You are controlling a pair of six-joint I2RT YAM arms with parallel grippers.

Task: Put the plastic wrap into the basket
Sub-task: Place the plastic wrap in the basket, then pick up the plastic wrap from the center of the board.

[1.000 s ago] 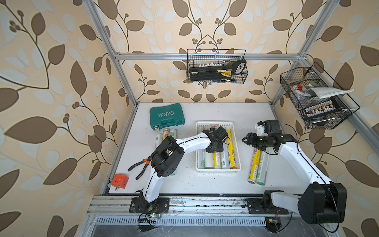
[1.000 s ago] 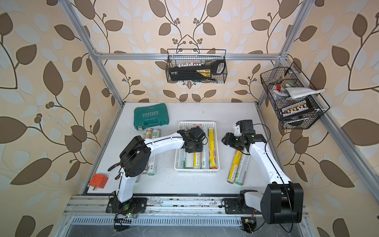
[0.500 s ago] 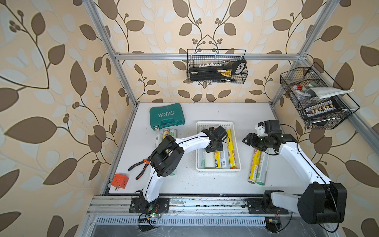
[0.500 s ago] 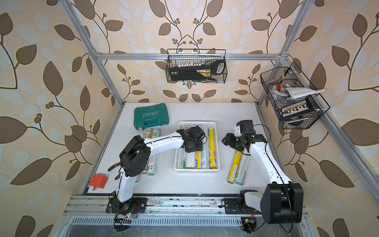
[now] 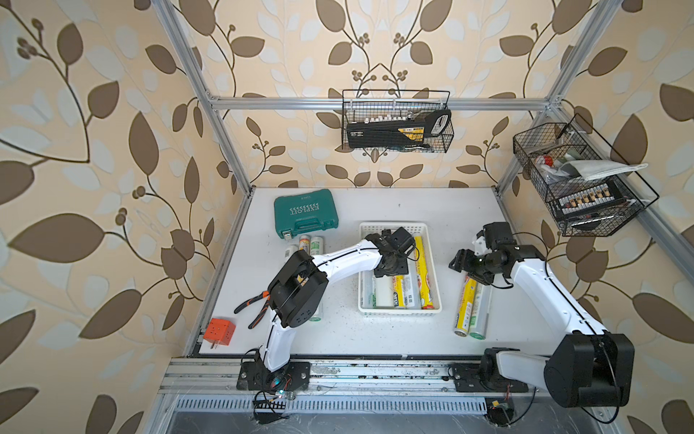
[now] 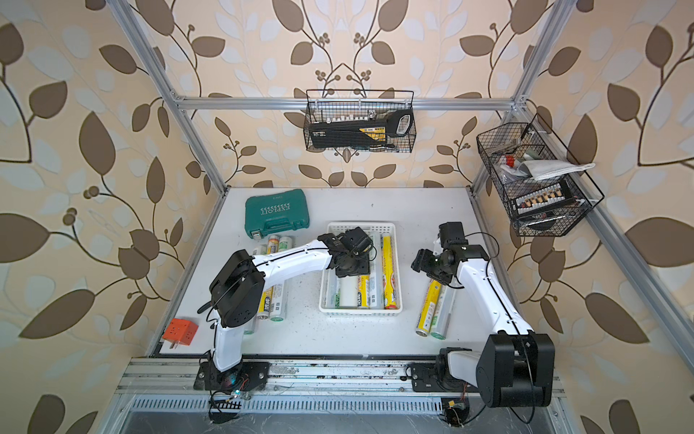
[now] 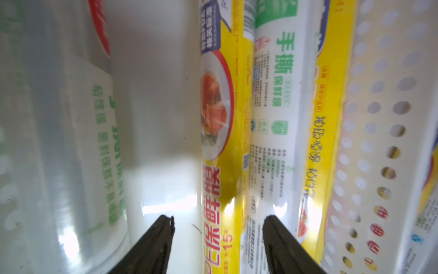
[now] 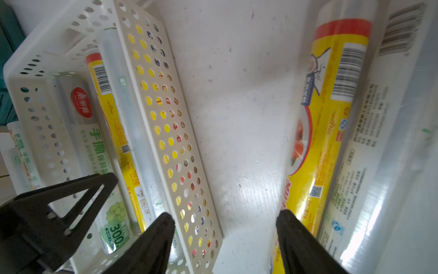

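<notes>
Tabletop (image 5: 394, 203): teal case (image 5: 305, 214), pliers (image 5: 255, 308), plug (image 5: 219, 332) left of basket (image 5: 398, 311).

Work cell seen from above. Beige wallpaper (image 5: 94, 150) printed with brown and pale leaves on thin vines covers the walls at the left, rear and right in both top views. An aluminium frame (image 5: 281, 102) of slotted bars follows the corners and crosses the rear wall at upper centre. From it hang a rear wire basket (image 5: 394, 91) at upper centre and a side wire basket (image 5: 525, 150) at the right edge. The white tabletop (image 5: 394, 203) is flecked with dark specks and glossy under even light. A metal rail (image 5: 375, 372) borders it along the bottom.
</notes>
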